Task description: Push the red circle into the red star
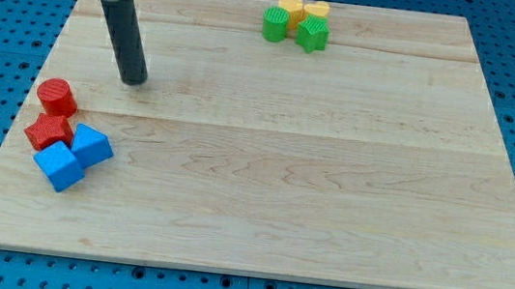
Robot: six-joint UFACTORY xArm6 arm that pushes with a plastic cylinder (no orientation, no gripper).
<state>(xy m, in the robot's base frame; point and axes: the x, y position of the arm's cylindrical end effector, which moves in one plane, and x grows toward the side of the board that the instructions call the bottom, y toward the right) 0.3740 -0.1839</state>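
The red circle lies near the board's left edge. The red star sits just below it, the two nearly touching. My tip is up and to the right of the red circle, a short gap away, touching no block. The dark rod rises from it toward the view's top left.
Two blue blocks sit against the red star's lower right side. At the view's top, two yellow blocks and two green blocks form a cluster. The wooden board lies on a blue perforated base.
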